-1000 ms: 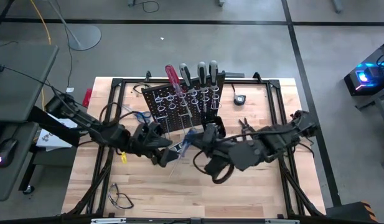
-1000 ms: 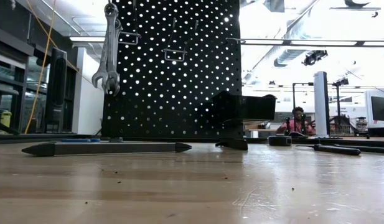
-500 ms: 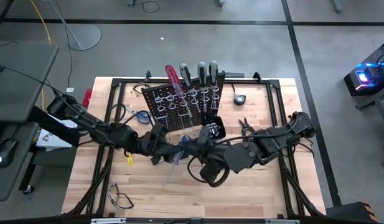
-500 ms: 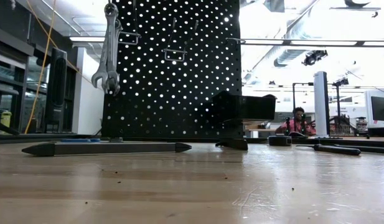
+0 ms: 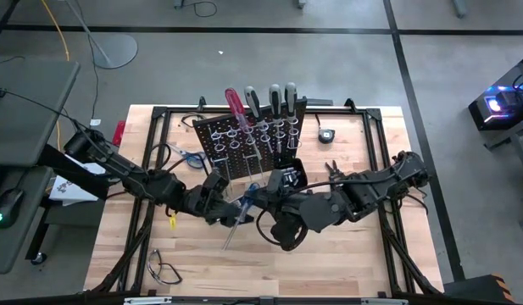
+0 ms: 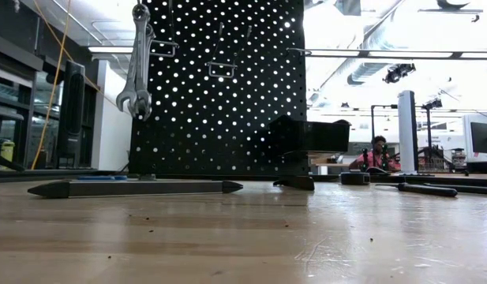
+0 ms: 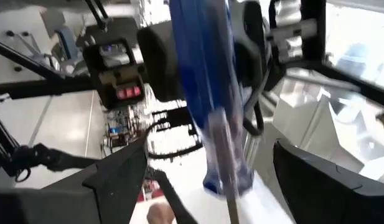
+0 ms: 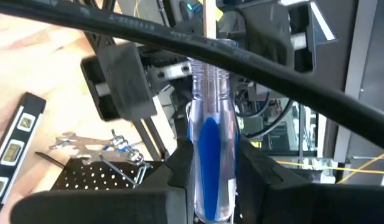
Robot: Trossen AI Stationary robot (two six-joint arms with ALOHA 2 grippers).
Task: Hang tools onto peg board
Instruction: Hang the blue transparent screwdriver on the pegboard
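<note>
Blue-handled screwdriver [image 5: 248, 202] is clamped in the right end effector [image 5: 259, 200] above the bench [image 5: 363, 254], just near of the peg board [image 5: 244, 146]. The left end effector [image 5: 231, 208], fingers spread wide, straddles its shaft without gripping. Two wrenches [image 6: 138, 67] hang on the board.

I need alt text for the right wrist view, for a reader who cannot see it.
The right gripper holds a blue-handled screwdriver by its handle, shaft pointing away toward the left gripper. A black cable crosses in front; the peg board shows off to one side.
</note>
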